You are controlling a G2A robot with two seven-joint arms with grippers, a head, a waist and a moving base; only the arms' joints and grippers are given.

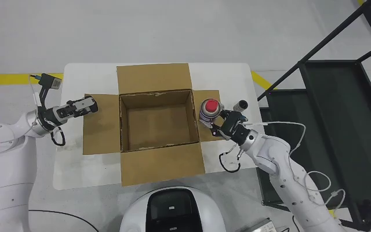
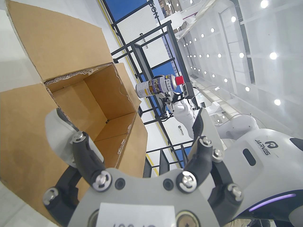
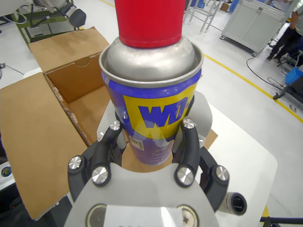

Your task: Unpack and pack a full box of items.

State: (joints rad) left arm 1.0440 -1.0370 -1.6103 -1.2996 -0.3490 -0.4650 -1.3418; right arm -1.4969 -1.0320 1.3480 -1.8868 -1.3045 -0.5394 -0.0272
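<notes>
My right end effector [image 3: 153, 116] was clamped on the spray can [image 3: 151, 88], holding it upright over the right flap of the box [image 1: 159, 127], just outside the opening. The box looked bare inside. One small cylinder [image 1: 240, 105] sat on the surface [image 1: 232, 75] near the can. My left end effector [image 2: 129, 119] hung open over the left flap. I judged packing to be under way, with the can yet to go in.

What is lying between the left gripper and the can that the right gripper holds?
In the top view, the open box lies between the left gripper and the can, its side flaps spread toward each.
</notes>
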